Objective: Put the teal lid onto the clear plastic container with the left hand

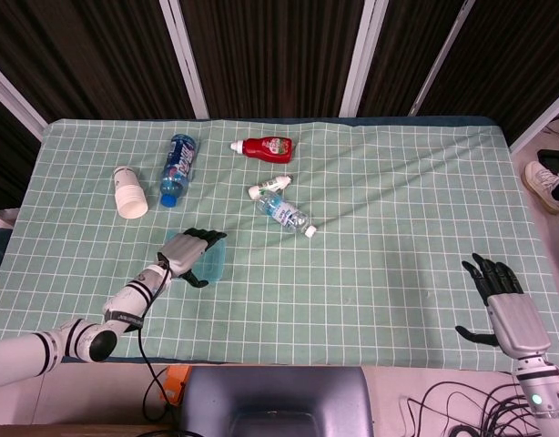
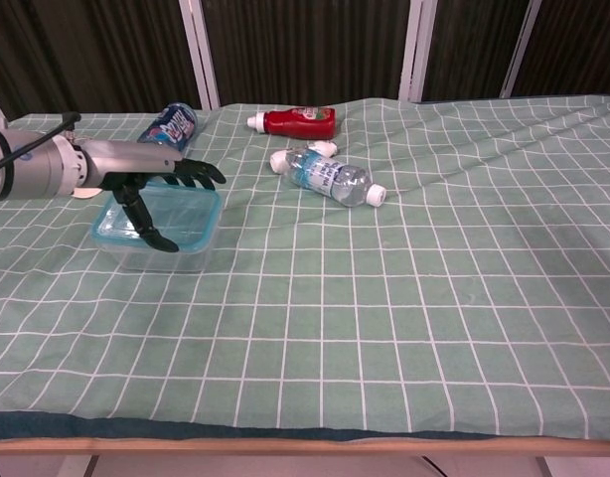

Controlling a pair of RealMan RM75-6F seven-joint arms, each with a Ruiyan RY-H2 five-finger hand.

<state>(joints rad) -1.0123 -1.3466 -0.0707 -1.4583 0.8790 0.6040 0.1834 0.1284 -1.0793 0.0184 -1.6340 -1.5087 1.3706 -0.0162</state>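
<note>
The left hand (image 2: 151, 189) lay spread over the teal lid (image 2: 191, 204), which sat on top of the clear container (image 2: 156, 250). Its fingers (image 2: 198, 172) reached flat across the far side of the lid and its thumb pointed down at the near edge. It held the lid between fingers and thumb.

The chest view showed the container's clear walls below the lid, which the head view did not make plain. The head view alone showed the right hand (image 1: 509, 305), held up over the near right edge of the table with fingers apart and nothing in them, and a white cup (image 1: 129, 193) lying on its side toward the far left.

Beyond the container lay a blue bottle (image 2: 170, 123), a red sauce bottle (image 2: 297, 122), a small white bottle (image 2: 299, 153) and, just beside it, a clear water bottle (image 2: 335, 178), all on their sides.

The table was covered by a green checked cloth (image 2: 434, 288), creased toward the far right. Dark panels (image 1: 270, 55) with pale uprights stood behind it.
</note>
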